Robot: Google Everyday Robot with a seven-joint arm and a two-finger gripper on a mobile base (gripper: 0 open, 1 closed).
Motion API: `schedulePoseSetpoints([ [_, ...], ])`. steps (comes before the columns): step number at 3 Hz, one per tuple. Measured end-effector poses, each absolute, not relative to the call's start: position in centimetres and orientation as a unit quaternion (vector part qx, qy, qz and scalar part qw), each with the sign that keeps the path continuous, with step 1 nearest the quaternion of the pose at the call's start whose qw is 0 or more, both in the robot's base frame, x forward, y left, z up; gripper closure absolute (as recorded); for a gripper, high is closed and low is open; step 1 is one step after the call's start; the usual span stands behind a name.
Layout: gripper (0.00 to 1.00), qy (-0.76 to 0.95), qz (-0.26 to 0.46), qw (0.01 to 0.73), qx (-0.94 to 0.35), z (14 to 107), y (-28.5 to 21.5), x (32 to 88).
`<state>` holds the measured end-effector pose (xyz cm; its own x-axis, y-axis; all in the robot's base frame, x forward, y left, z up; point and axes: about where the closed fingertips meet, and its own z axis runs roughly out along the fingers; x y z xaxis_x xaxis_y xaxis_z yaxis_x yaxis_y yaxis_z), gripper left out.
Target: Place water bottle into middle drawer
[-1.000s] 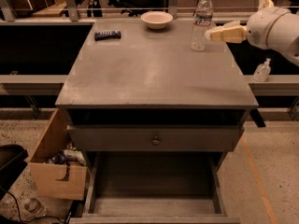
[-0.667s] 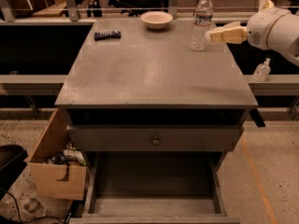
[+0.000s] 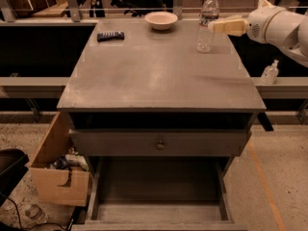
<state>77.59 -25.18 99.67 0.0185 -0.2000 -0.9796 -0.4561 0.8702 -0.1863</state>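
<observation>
The water bottle (image 3: 207, 24) stands upright on the far right of the grey cabinet top (image 3: 159, 71), clear with a white cap. My gripper (image 3: 215, 27) reaches in from the right at mid-bottle height, its tan tip right at the bottle's right side; I cannot tell whether it touches. The middle drawer (image 3: 159, 189) is pulled open below the cabinet front, a wide shallow grey tray with a bare floor.
A white bowl (image 3: 161, 19) and a black remote (image 3: 110, 35) lie at the back of the top. A closed drawer front with a round knob (image 3: 160, 145) sits above the open tray. A tan box (image 3: 57, 177) stands on the floor at left. A small pump bottle (image 3: 270, 72) sits on the right ledge.
The gripper has shifted slightly left, closer to the bottle. The bottle and drawer have not moved.
</observation>
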Motion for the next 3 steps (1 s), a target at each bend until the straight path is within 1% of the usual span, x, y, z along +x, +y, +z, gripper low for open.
schedulePoseSetpoints([
  [2, 0.00, 0.707, 0.118, 0.667, -0.203, 98.9, -26.1, 83.0],
  [3, 0.00, 0.703, 0.169, 0.667, -0.178, 97.3, -25.3, 85.8],
])
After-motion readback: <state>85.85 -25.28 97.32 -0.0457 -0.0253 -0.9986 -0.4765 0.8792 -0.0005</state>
